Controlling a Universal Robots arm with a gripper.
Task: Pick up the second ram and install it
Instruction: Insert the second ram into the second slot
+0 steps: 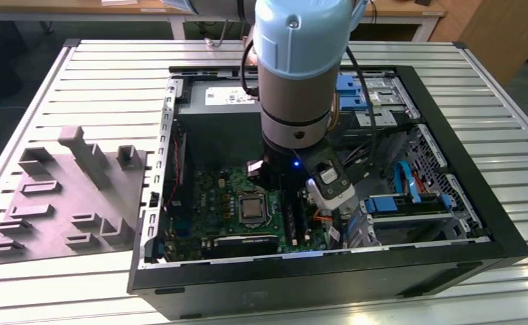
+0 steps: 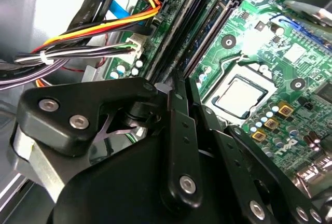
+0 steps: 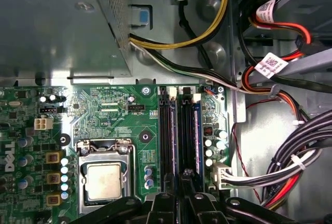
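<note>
In the second wrist view the gripper (image 2: 182, 88) is low over the memory slots (image 2: 174, 37). Its jaws stand close together in line with one slot, but I cannot tell whether they clamp anything or merely bracket it. The second ram (image 2: 206, 33), a thin dark blue-green stick, stands on edge in that slot and runs straight away from the jaws. It lies parallel to the neighbouring black slots and just beside them. Judged from this, the gripper sits over the middle of the stick because seating it calls for a push straight down along the slot's line, and the stick looks at least entered in its slot.

Just beside the slots the processor socket (image 3: 104, 180) lies flat on the green motherboard (image 3: 109, 111). On the other side a bundle of coloured cables (image 3: 306, 146) is tied back with white ties, probably to keep the slots reachable from above.

In the exterior view the arm (image 1: 296, 74) comes down vertically into the computer case (image 1: 503, 223). The case lies on its side with the open face up, so the board is level and can be approached from overhead. It holds the motherboard, a grey power supply box (image 3: 52, 27) at the far end, the cable runs, and blue drive carriers (image 1: 399, 203) toward the exterior view's right. Outside the case, toward the exterior view's left, a grey moulded holder (image 1: 66, 196) with upright ribs and recesses rests on the slatted metal table (image 1: 110, 74), well apart from the gripper
</note>
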